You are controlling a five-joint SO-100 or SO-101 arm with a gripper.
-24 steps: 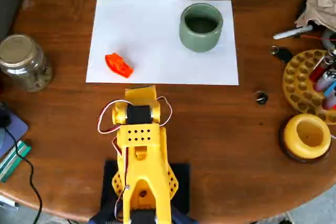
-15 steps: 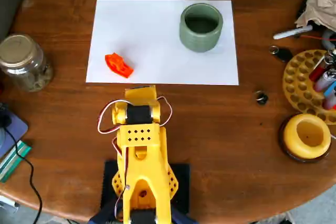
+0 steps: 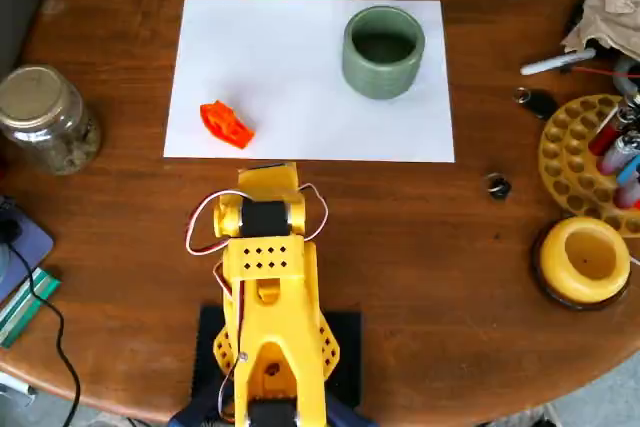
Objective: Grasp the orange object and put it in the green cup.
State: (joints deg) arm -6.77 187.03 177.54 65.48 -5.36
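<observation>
Wooden bench (image 3: 400, 247), white sheet (image 3: 300, 67) upper centre. Orange object (image 3: 225, 123) lower left on sheet; green cup (image 3: 383, 51) upper right. Hand hidden beneath the arm (image 3: 265, 287); state cannot be told.

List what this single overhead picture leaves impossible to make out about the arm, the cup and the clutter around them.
- End effector: tucked under the folded yellow arm, so open or shut cannot be told.
- Green cup: inside is dark; contents unreadable.
- Orange object: too small to read its exact shape.
- Yellow pen tray: cut off by the right edge.
- Glass jar: contents blurred behind the glass.
</observation>
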